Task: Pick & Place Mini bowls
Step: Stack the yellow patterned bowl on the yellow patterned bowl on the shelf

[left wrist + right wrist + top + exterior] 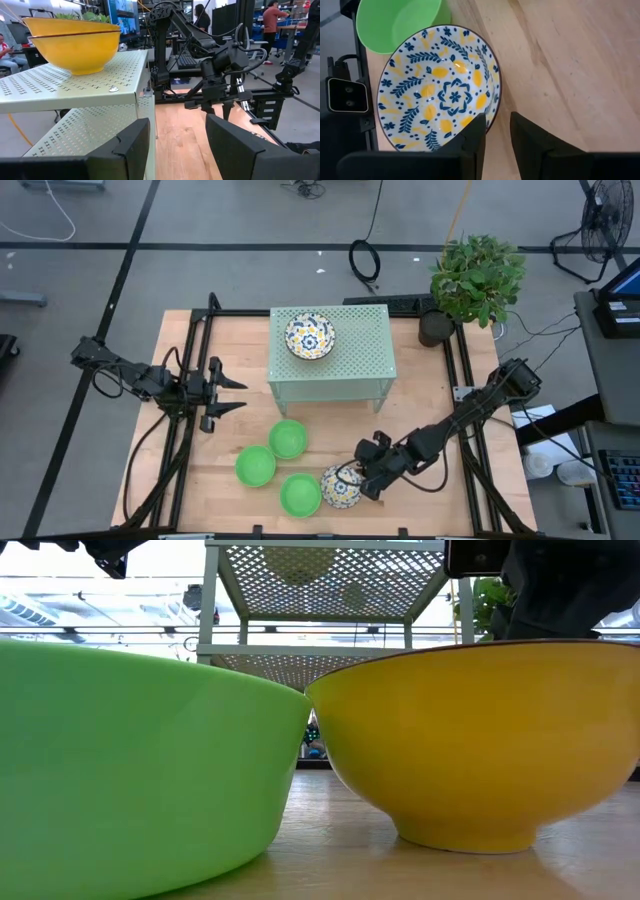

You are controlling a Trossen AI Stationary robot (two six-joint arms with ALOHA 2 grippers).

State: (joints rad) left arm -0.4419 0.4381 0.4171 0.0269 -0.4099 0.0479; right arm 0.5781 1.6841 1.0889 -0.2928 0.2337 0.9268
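Six bowls on view: you can count three plain bright green ones and three patterned ones.
Green bowls: one at (288,438), one at (255,466), one at (300,494), clustered on the wooden table (450,505) in front of the stand.
Stand: your pale green perforated metal stand (360,345) carries a white blue-and-yellow floral bowl (310,336); the left wrist view shows two stacked there.
Right gripper (497,131): your jaws straddle the rim of the third floral bowl (439,89), which sits on the table touching a green bowl; narrowly parted, the rim between them.
Left gripper (238,394): waits left of the stand, fingers spread apart, holding nothing.
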